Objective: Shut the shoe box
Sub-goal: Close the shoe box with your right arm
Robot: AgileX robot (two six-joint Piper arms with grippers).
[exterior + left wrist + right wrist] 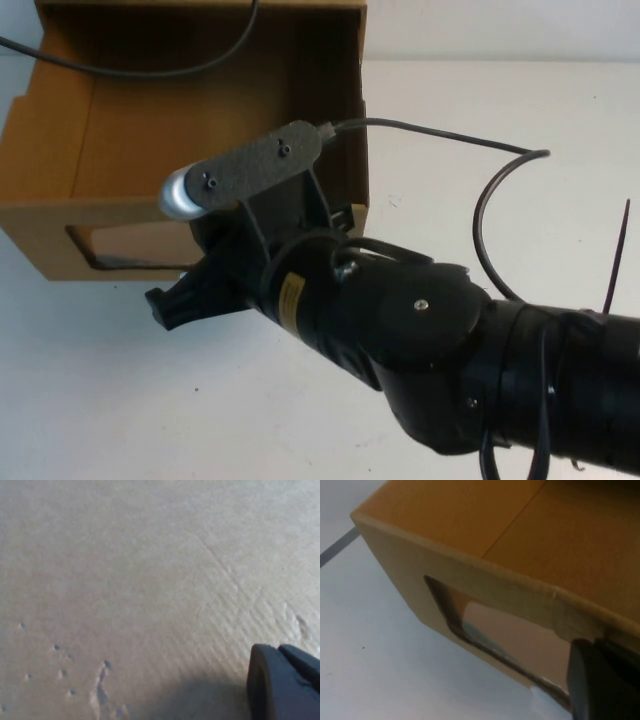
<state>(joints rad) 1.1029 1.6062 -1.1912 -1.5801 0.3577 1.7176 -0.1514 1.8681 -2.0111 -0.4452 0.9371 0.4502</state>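
Note:
The shoe box [45,225] is brown cardboard at the far left. Its drawer stands pulled out toward me with the open top showing. The front has a clear window [125,245], which also shows in the right wrist view [510,635]. My right gripper [172,300] is right at the drawer's front panel, to the right of the window; its dark fingers [587,680] look shut and empty. A small pale patch [537,694] sits below the window. My left gripper [280,655] is out of the high view. It looks shut and is close against plain cardboard [125,580].
The white table [120,400] runs to the front and right of the box. A black cable [480,200] loops over the table on the right, and another lies across the box's back [150,72]. My right arm [450,350] fills the front right.

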